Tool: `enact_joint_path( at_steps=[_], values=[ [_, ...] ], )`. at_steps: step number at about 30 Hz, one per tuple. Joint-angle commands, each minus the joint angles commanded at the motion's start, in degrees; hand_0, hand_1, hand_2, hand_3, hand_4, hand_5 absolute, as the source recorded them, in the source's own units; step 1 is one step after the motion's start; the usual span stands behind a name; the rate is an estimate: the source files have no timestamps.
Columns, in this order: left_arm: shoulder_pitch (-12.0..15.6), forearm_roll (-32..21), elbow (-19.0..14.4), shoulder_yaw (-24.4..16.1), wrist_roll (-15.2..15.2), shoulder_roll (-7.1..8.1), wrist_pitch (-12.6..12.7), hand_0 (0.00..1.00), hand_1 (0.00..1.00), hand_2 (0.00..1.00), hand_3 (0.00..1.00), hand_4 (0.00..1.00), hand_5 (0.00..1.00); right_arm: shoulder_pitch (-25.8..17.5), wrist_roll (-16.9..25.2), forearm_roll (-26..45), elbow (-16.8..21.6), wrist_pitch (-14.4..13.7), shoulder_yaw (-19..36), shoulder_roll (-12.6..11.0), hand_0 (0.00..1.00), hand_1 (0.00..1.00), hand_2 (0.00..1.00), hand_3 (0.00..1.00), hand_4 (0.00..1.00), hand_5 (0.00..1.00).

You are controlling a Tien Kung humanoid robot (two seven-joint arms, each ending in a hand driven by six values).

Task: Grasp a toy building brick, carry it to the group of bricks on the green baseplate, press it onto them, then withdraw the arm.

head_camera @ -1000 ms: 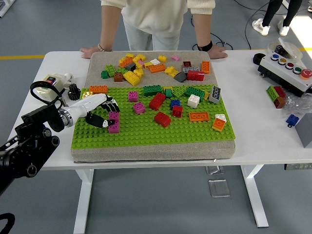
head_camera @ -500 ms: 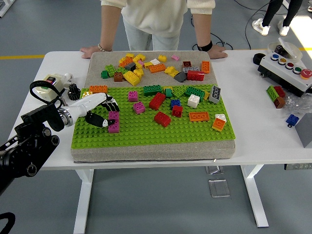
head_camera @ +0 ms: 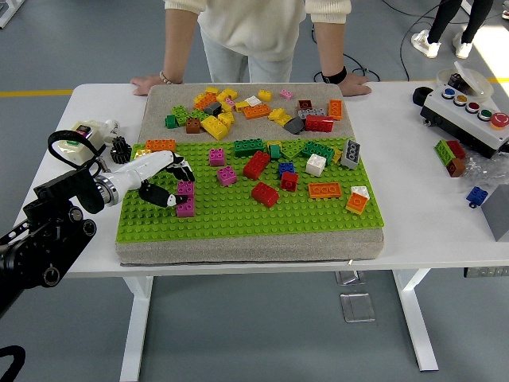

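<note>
Pink brick (head_camera: 185, 199) sits on the green baseplate (head_camera: 238, 215) near its left edge, with a second one right next to it. Head view: left hand (head_camera: 159, 179) comes in from the left, white palm and black fingers (head_camera: 180, 170) curled around the pink brick, thumb on its left side, other fingers over its top. Grip doesn't look clamped on it. Left arm (head_camera: 48, 231) runs from the lower left corner over the white surface (head_camera: 429, 223). Right arm is out of frame.

Baseplate lies on a grey pad (head_camera: 246, 247). Loose bricks scattered across the middle of the plate: red brick (head_camera: 256, 165), orange brick (head_camera: 324, 190), white brick (head_camera: 316, 165), dark green brick (head_camera: 248, 146). More bricks piled on the pad's bare far part. A person stands at the far side, both hands flat on the surface, one hand (head_camera: 148, 83) just beside the pad's far left corner. Button box (head_camera: 465, 107) at far right.
</note>
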Motion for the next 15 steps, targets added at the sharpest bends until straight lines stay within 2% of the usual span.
enact_joint_path(
  at_steps=[14,15],
  values=[
    [-0.2,-0.2,0.3,-0.1,0.0,-0.03,-0.1,0.766,0.693,0.624,0.581,0.825,0.100,0.0,0.0,0.0,0.0,0.0,0.1,-0.1,0.752,0.674,0.725,0.652,0.909,0.493],
    [-0.2,-0.2,0.3,-0.1,0.0,-0.03,-0.1,0.782,0.717,0.633,0.586,0.840,0.106,0.0,0.0,0.1,0.0,0.0,0.1,-0.1,0.752,0.675,0.725,0.652,0.910,0.493]
  ],
)
